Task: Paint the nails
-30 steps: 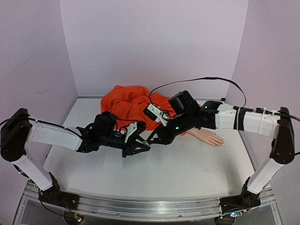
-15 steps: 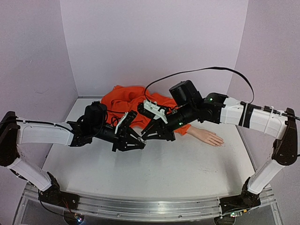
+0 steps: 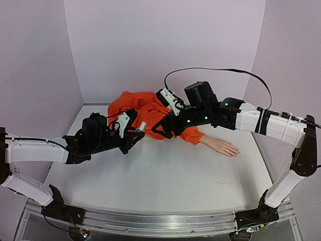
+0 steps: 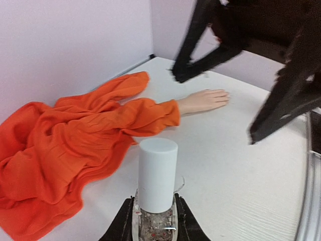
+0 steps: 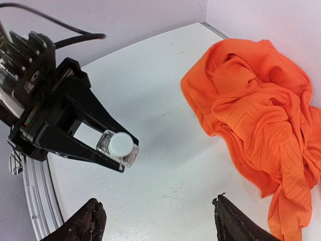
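Left arm [image 3: 35, 150] & right arm [image 3: 273, 125]: white shells, blk joints; right w/ green LEDs [image 3: 224, 104], blk cable [image 3: 220, 69].

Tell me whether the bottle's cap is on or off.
On. The white cap sits squarely atop the clear bottle, which the left gripper holds between its jaws.
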Motion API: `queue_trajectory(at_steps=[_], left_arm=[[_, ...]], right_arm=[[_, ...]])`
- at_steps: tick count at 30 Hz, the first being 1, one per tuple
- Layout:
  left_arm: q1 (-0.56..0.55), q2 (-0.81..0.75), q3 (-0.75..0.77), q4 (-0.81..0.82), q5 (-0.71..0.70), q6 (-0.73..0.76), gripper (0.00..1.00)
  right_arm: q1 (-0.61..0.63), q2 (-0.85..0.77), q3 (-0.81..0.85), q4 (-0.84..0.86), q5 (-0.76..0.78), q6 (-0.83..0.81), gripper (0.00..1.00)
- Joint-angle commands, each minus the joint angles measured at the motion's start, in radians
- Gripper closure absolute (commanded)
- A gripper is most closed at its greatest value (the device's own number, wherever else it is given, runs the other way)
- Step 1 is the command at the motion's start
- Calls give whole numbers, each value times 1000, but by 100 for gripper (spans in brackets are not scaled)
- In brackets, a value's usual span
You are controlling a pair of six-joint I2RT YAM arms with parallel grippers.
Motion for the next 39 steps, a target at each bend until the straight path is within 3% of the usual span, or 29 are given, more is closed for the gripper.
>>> queue_trajectory(at_steps=[1, 8, 14, 26, 35, 38, 39], left_arm=[[-9, 13, 10, 43, -313, 34, 100], [-25, 68, 53, 40, -369, 22, 100], [-49, 112, 87, 39, -377, 18, 100], [-72, 151, 116, 36, -382, 12, 100], [-73, 159, 127, 34, -365, 1, 100], [-73, 139, 116, 34, -282, -2, 100], [-71, 127, 111, 34, -237, -4, 100]], right_arm=[[3, 2, 65, 68, 79, 398, 16], [3, 85, 140, 70, 128, 713, 15], [3, 168, 197, 61, 117, 782, 19], [3, 293, 257, 62, 0, 825, 41], [3, 276, 201, 103, -14, 789, 79], [0, 271, 196, 109, -60, 725, 89], [-4, 270, 189, 114, -91, 692, 98]])
